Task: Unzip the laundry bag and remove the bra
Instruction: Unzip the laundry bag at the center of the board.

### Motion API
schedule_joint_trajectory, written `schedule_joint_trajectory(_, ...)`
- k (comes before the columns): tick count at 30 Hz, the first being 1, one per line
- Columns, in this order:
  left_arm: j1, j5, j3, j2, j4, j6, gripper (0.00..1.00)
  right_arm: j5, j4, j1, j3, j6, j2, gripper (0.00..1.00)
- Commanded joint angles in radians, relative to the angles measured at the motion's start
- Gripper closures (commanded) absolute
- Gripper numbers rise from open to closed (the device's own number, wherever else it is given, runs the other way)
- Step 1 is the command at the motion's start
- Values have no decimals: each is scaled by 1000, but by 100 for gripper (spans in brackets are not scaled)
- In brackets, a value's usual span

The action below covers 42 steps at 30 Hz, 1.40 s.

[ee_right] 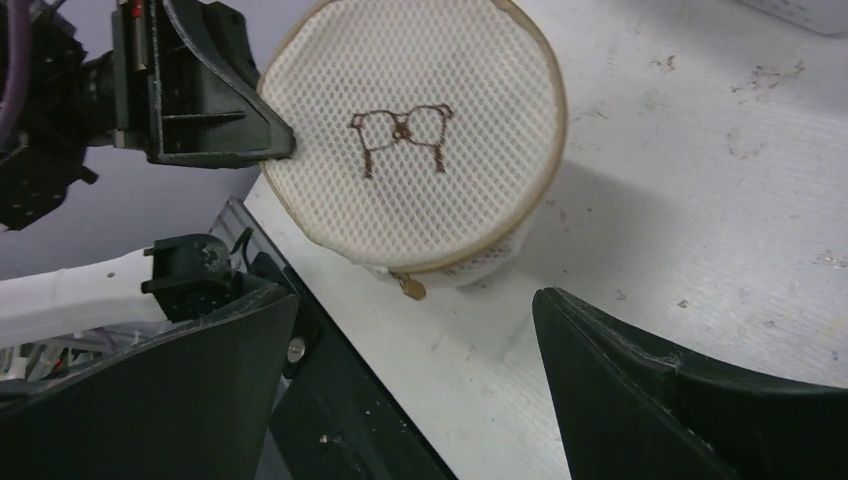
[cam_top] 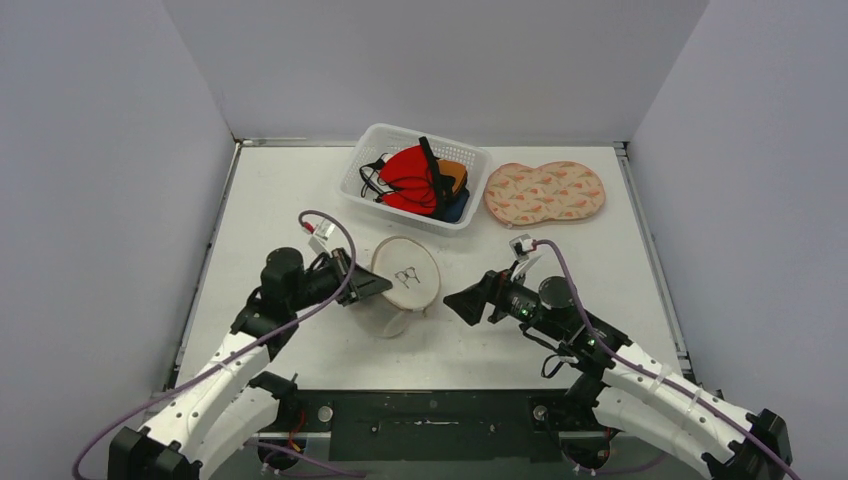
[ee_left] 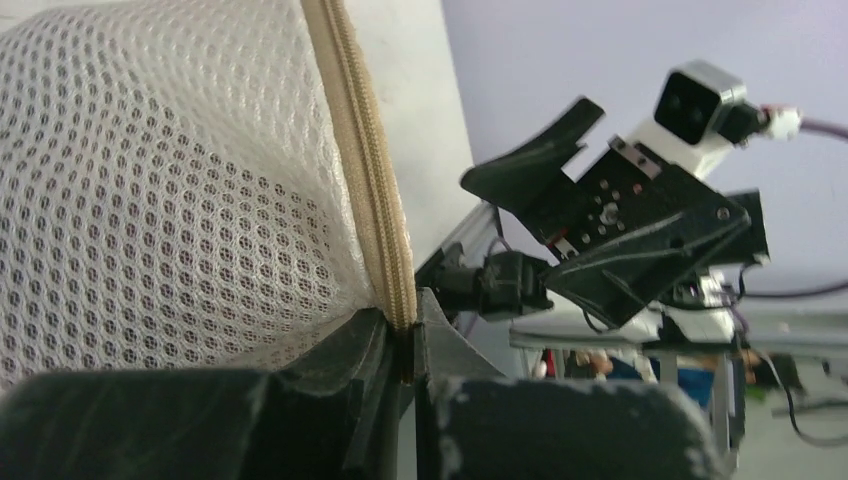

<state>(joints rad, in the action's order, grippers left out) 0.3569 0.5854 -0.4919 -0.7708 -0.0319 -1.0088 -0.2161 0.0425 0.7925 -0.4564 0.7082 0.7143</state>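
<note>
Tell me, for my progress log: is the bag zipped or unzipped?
Zipped, as far as shows: the zipper on the bag lies closed, no gap; its pull hangs at the rim. Far side hidden.

We count one table point(cam_top: 300, 190); two arms, a left arm point(cam_top: 230, 365) and a right arm point(cam_top: 650, 380); two pincers, the left pincer point(cam_top: 385, 286) and the right pincer point(cam_top: 453, 303); one round mesh laundry bag point(cam_top: 410, 285) with one zip pull point(ee_right: 411, 287); one white basket point(cam_top: 356, 168); one patterned pouch point(cam_top: 545, 192); the clothes point(cam_top: 410, 178) heaped in the basket we cannot count, though we make out red, orange and blue pieces.
</note>
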Motion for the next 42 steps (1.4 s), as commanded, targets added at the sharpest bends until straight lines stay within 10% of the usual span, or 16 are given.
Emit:
schedule_joint_trajectory(1,96,70,-19,-84,371,-13,100,-73,19,-18,-9,51,-62,7)
schedule_joint_trajectory(8,110,92,152,-230,729,-104,100,18,-74,-28,79,63,-155,6)
schedule_joint_trajectory(25,132,29,240,-254,684,-67,100,-119,368,-139,250,171,124,6)
schedule_joint_trajectory(42,173,0,237,-274,700,-71,100,-397,759,-277,183,254,497,40)
